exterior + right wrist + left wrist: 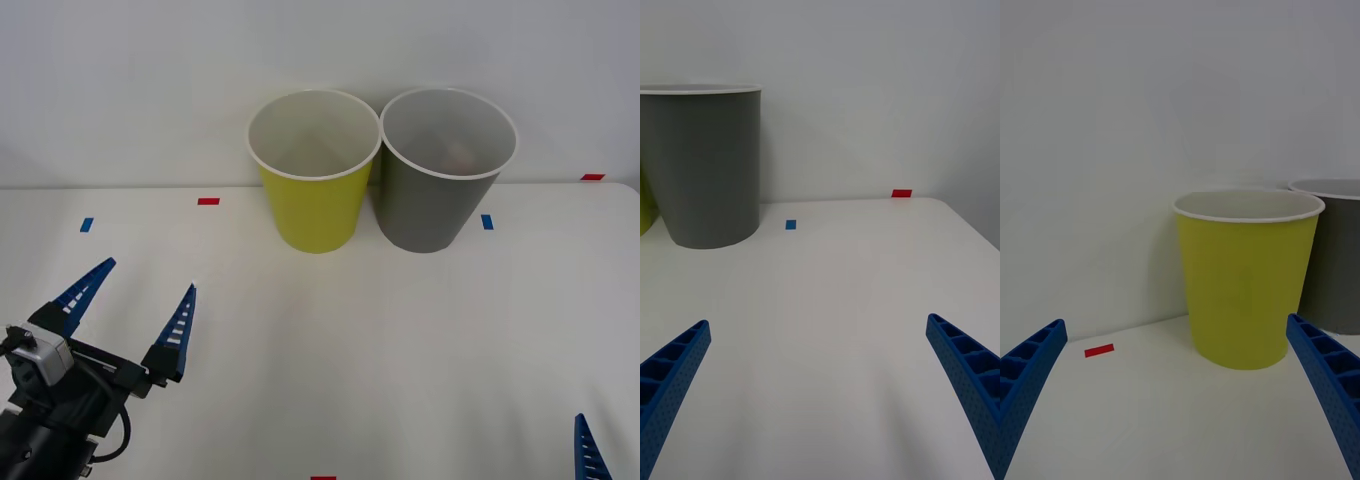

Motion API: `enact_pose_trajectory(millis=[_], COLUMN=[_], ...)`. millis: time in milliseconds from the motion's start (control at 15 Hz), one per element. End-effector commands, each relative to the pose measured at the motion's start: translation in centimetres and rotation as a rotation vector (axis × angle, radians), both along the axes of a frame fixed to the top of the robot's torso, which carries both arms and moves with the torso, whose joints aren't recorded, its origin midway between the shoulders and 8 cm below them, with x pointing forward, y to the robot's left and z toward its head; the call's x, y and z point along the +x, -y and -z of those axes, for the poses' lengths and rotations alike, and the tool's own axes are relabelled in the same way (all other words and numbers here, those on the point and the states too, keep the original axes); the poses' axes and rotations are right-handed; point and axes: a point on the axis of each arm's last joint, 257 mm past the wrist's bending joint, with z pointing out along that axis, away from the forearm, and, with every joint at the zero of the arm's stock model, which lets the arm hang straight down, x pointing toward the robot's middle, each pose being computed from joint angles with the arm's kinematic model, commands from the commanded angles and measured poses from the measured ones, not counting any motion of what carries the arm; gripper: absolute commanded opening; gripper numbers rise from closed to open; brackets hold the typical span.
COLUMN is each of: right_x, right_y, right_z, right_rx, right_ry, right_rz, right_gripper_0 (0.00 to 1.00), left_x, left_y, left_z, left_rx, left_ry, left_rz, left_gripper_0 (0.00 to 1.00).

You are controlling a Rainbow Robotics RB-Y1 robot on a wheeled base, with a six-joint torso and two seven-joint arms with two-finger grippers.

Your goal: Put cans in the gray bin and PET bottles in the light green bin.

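Now the left tool [135, 300] hovers over the counter's [400, 340] near-left, fingers spread wide, empty. Far centre, the green bin [315, 205] touches the gray bin [435, 205] to its right. Near right, the right tool [820, 390] gapes wide, empty too.

White table [400, 340] with small tape marks (red [208, 201], blue [487, 221]) before a pale wall [150, 80]

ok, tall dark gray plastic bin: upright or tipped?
Upright: the tall dark gray plastic bin stands on its base, white rim level, beside the yellow-green bin.
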Motion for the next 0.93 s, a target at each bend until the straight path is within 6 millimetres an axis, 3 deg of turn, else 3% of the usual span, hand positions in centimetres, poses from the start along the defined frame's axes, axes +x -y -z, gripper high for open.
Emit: enact_pose_trajectory(millis=[67, 333, 600, 933], right_x=[0.0, 0.0, 0.0, 0.0], right_y=[0.0, 0.0, 0.0, 0.0], right_z=[0.0, 0.0, 0.0, 0.0], right_rx=[0.000, 0.000, 0.000, 0.000], right_ry=[0.000, 0.000, 0.000, 0.000], right_rz=[0.000, 0.000, 0.000, 0.000], right_gripper_0=[1.00, 1.00, 1.00, 1.00], left_x=[-1.0, -3.7, -6.3, -9.6], left_y=[-1.1, -3.3, -6.2, -6.9], left_z=[2.8, 6.0, 8.2, 9.6], left_rx=[-0.040, -0.044, 0.066, 0.079], left_ry=[-0.035, -0.132, -0.165, -0.204], left_rz=[0.001, -0.055, -0.164, -0.207], left_gripper_0=[1.00, 1.00, 1.00, 1.00])
